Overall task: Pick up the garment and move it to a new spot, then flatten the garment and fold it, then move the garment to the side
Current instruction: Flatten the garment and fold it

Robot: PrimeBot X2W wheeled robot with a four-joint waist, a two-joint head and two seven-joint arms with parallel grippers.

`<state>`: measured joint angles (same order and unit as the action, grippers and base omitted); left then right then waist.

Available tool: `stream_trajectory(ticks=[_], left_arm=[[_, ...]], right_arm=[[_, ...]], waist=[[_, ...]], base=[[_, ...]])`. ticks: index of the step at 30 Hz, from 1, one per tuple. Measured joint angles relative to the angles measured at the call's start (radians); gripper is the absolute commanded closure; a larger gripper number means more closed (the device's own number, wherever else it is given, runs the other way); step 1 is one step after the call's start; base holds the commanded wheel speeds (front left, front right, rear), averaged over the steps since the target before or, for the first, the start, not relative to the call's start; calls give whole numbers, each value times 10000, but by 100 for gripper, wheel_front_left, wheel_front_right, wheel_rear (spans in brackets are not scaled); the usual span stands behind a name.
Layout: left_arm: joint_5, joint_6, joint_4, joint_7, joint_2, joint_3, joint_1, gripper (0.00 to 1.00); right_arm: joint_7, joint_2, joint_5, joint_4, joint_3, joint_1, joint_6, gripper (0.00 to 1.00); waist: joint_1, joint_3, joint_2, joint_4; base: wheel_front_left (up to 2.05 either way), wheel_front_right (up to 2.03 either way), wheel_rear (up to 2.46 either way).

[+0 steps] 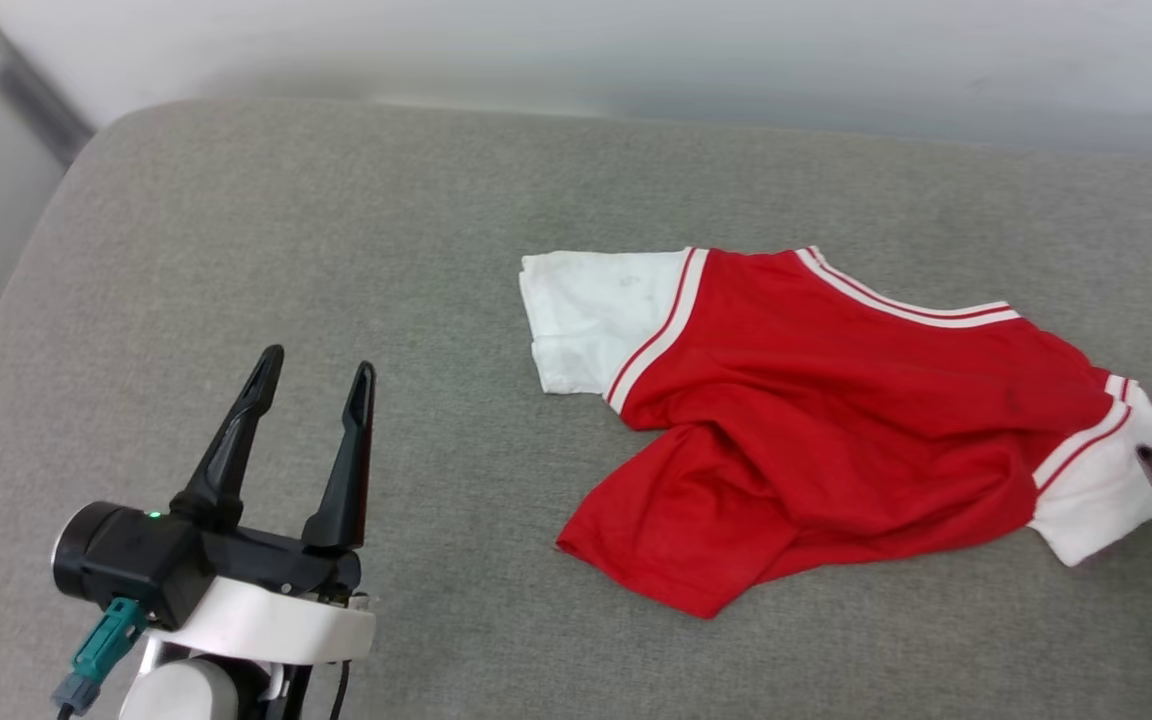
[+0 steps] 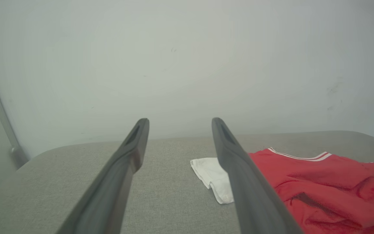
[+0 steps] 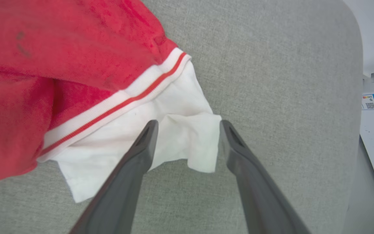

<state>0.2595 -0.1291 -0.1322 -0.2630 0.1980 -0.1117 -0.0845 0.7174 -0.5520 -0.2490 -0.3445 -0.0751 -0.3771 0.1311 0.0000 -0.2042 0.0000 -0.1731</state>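
Two grippers, both with fingers spread wide and neither holding anything; the left gripper [image 1: 316,365] hangs well to the left of the garment [image 1: 836,400], apart from it, its dark fingers pointing towards the pale wall [image 2: 187,65] beyond; the right gripper [image 3: 187,123] is at the garment's right end, its two fingers straddling a loose corner of the right sleeve [image 3: 187,143], the white cloth lying slack between them, not pinched. The garment lies crumpled on the grey cushion [image 1: 336,250], its red body bunched into folds along the near edge; the left sleeve [image 1: 596,315] lies flat and white at its left end, red-and-white striped trim running where sleeve meets body; more striped trim edges the garment's far side. Right of the garment, past the cushion's rounded edge, a pale surface carries a small blue label [image 3: 372,101].
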Motion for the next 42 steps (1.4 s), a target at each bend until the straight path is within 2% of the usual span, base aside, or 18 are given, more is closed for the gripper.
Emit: stream_trajectory(ticks=[5, 9, 11, 14, 20, 26, 29, 32, 37, 42], left_arm=[[125, 0, 10, 0, 44, 192, 204, 0], [280, 0, -29, 0, -13, 412, 399, 0], [270, 0, -71, 0, 6, 499, 459, 0], [178, 0, -163, 0, 65, 629, 499, 0], [314, 0, -161, 0, 194, 746, 548, 0], [587, 0, 201, 372, 608, 646, 351, 0], [938, 0, 238, 1085, 1045, 435, -155, 0], [1517, 0, 282, 2272, 1735, 48, -903, 0], [2591, -2, 752, 4911, 2903, -460, -2543, 0], [3887, -2, 1595, 7655, 3664, -876, -4019, 0]], right_arm=[[-953, 566, -63, 748, 332, -118, 0, 0], [-1948, 1287, -343, 1597, 700, 143, 0, 0], [-2604, 1592, -648, 2052, 752, 478, 4, 0], [-3762, 1674, -566, 2548, 890, 997, 2, 0], [-5944, 2872, -610, 3235, 1645, 1652, 0, 0], [-7171, 3777, -359, 3818, 1900, 2104, -2, 0], [-7402, 4044, -244, 4033, 2000, 2127, -2, 0], [-7469, 4123, -184, 4205, 2061, 2120, -2, 0], [-7624, 4242, -142, 4424, 2201, 1980, -2, 0], [-7866, 4451, -142, 4416, 2257, 1824, -2, 0]], waist=[[0, 343, 0, 453], [-1, 626, 0, 815], [-1, 744, 0, 1009], [0, 874, 0, 1292], [-1, 972, 0, 1810], [-1, 809, 0, 2265], [0, 635, 0, 2477], [-1, 403, 0, 2680], [0, -92, 0, 2974], [0, -648, 0, 3316]], base=[[0, 0, 0], [0, 0, 0], [0, 0, 0], [0, 0, 0], [0, 0, 0], [0, 0, 0], [0, 0, 0], [0, 0, 0], [0, 0, 0], [0, 0, 0]])
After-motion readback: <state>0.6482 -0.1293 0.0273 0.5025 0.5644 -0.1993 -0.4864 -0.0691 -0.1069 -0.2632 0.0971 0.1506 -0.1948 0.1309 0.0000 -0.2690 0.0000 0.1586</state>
